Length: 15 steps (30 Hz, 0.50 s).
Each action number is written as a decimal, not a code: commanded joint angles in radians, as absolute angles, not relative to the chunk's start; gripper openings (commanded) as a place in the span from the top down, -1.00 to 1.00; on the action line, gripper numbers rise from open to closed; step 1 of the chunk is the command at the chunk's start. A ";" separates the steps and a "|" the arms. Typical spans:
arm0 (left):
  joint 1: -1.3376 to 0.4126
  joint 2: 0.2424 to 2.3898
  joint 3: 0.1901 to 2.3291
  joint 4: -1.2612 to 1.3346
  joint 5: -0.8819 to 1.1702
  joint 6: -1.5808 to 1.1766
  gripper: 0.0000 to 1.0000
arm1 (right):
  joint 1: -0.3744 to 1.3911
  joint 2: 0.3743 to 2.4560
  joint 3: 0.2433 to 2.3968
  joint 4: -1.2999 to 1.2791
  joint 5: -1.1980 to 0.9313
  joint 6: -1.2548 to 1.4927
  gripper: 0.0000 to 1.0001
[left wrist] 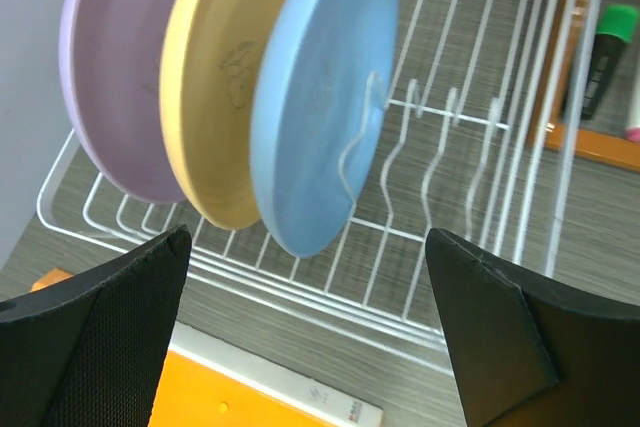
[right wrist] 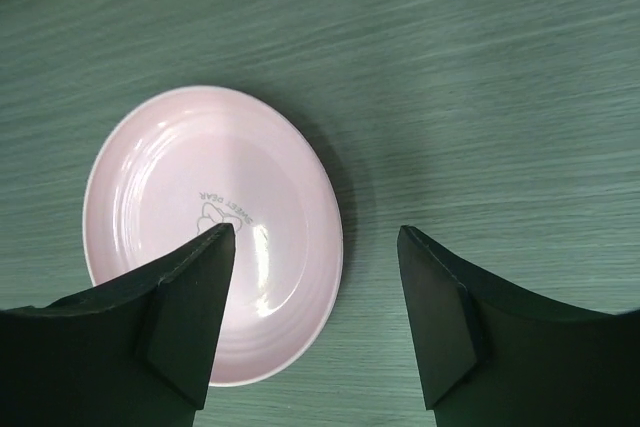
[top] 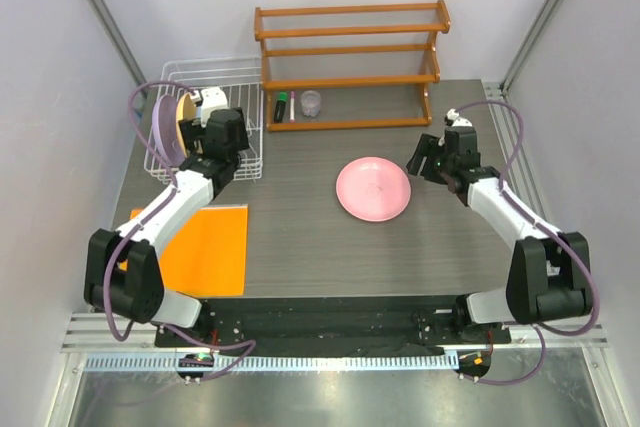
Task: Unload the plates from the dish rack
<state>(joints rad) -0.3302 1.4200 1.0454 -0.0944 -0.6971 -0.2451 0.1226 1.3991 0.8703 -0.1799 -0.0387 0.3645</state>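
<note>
One pink plate [top: 372, 188] lies mid-frame on the counter [top: 300, 237], our right pincer [right wrist: 315, 237] parted above it, empty. Next, we judge, our wide left pincer [left wrist: 307, 237] must close on the blue plate [left wrist: 320, 97] in the rack [top: 215, 72].

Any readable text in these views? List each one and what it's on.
"SWEET DEAR": centre of the pink plate, upside down in the right wrist view; the second word may be BEAR.
Yellow plate: faint centre mark, too blurred to read.
White strip along the orange folder: tiny print, too small to read.
Nothing else legible.
</note>
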 commanded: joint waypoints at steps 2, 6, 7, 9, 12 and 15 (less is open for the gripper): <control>-0.255 1.473 1.123 -0.035 -0.693 -0.225 -0.99 | 0.127 1.306 0.859 -0.153 0.035 0.333 -0.45; -0.209 1.511 1.144 -0.026 -0.661 -0.230 -0.99 | 0.126 1.304 0.867 -0.152 0.026 0.327 -0.47; -0.204 1.523 1.147 -0.022 -0.660 -0.229 -0.99 | 0.127 1.305 0.867 -0.152 0.022 0.327 -0.47; -0.190 1.539 1.161 -0.006 -0.652 -0.224 -0.99 | 0.127 1.313 0.867 -0.149 0.015 0.328 -0.47; -0.187 1.578 1.187 -0.003 -0.646 -0.209 -0.99 | 0.126 1.327 0.870 -0.150 0.014 0.327 -0.47; -0.184 1.614 1.215 0.009 -0.647 -0.212 -0.99 | 0.126 1.344 0.873 -0.146 0.012 0.327 -0.47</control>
